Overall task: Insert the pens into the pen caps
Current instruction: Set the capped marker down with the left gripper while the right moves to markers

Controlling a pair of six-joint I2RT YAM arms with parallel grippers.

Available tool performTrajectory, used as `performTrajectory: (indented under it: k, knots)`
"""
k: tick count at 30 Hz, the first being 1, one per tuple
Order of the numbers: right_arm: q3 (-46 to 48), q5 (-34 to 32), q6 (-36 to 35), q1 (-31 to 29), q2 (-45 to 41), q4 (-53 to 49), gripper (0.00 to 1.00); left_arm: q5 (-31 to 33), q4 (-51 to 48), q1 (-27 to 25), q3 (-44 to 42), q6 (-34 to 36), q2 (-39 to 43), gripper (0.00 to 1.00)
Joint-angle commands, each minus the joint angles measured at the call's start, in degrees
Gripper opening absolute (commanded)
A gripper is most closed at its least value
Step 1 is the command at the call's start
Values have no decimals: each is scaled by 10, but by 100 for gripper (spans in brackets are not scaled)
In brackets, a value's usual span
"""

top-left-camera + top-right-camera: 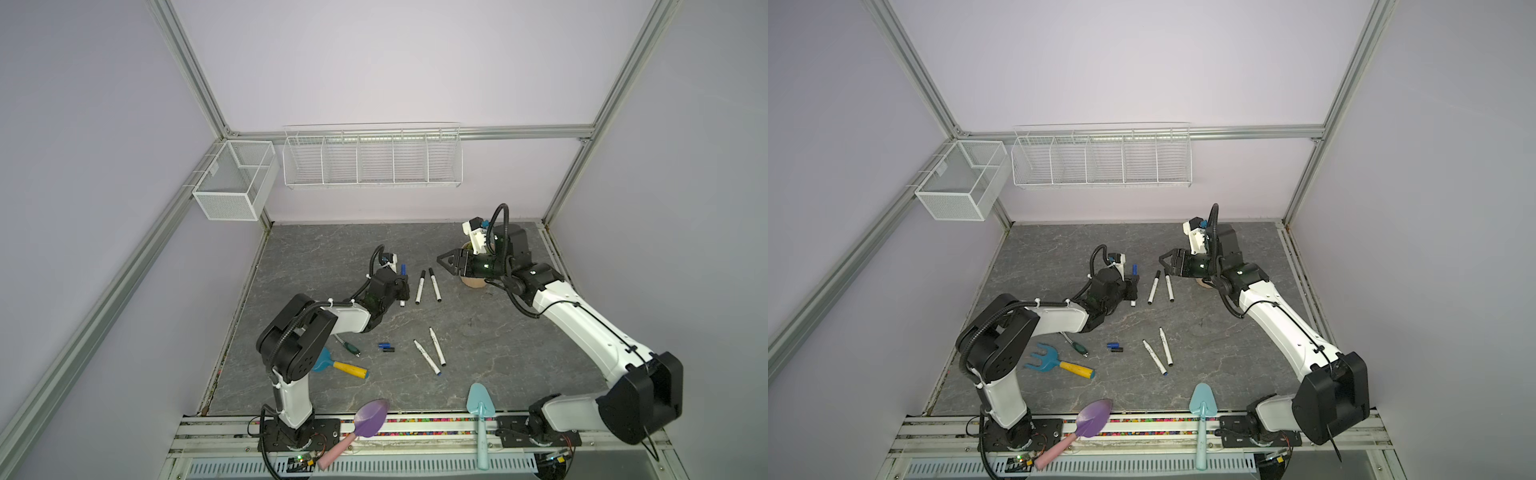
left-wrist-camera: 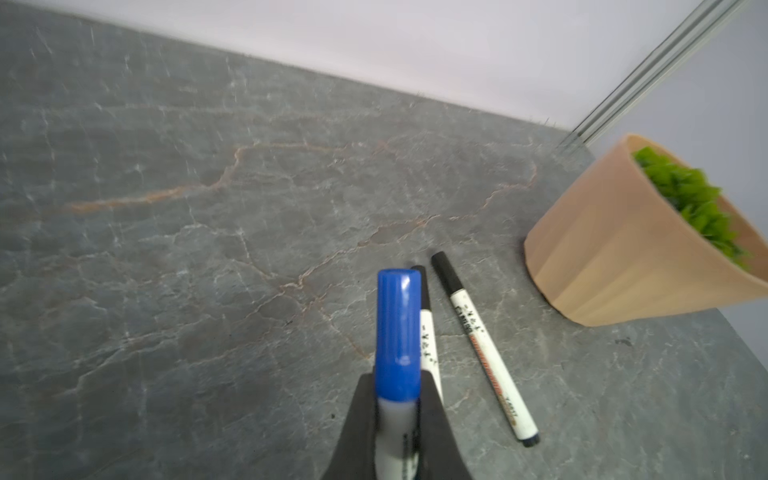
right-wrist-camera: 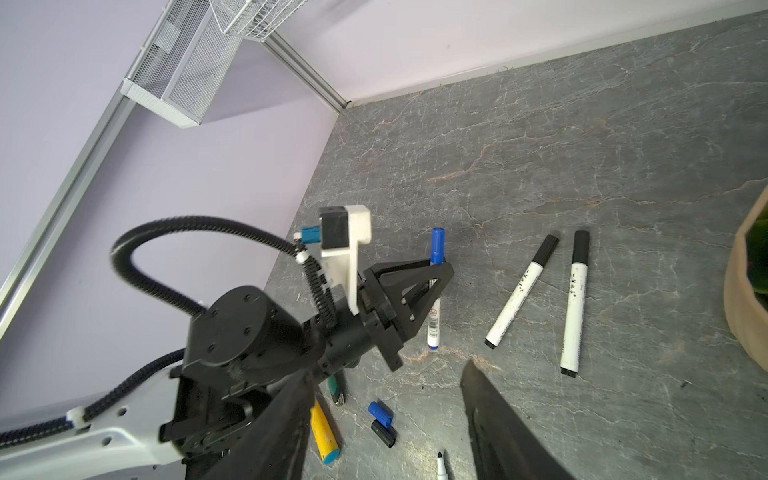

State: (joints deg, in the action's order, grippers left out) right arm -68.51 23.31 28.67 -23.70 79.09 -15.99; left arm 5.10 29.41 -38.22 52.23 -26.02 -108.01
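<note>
The left pincer (image 1: 402, 289) pinches a blue-capped pen (image 2: 398, 328), cap end up, near the middle of the bench (image 1: 316, 257). Two black-capped pens (image 1: 420, 286) lie just at its 3 o'clock. A loose blue cap (image 1: 383, 345) and black cap (image 1: 389, 350) lie at its 6 o'clock, two uncapped pens (image 1: 437, 347) at 5. The right pincer (image 1: 440, 259) hangs spread and empty at 2 o'clock.
</note>
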Motion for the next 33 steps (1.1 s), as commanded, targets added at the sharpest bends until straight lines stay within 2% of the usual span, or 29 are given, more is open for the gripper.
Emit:
performTrajectory:
  k: [1,3,4,5,9,13,17,21,27,29,33]
  knots:
    - [5,-7,-11,3,-2,-9,60,-22,-44,9,34,-29,-27,0]
    - [6,-9,-14,5,-3,-12,60,-25,-80,9,55,-30,-37,6]
    - [7,-9,-15,5,-5,-12,60,-28,-97,9,65,-29,-43,21]
    - [8,-9,-16,5,-6,-12,60,-30,-116,9,74,-29,-47,27]
    - [9,-8,-18,8,-6,-15,59,-37,-169,9,95,-29,-58,41]
    - [12,-6,-18,9,-7,-16,59,-41,-184,9,94,-36,-57,51]
    - [13,-3,-16,9,-7,-17,59,-67,-196,8,102,-42,-59,57]
    - [7,5,-18,9,7,-31,59,-95,-198,10,107,-43,-62,58]
    - [-2,18,-10,4,74,-74,57,-109,-231,18,125,-57,-72,60]
    - [-6,18,-13,-4,101,-90,56,-129,-236,27,130,-71,-77,64]
    - [6,22,-8,-12,133,-80,55,-145,-263,32,152,-71,-88,66]
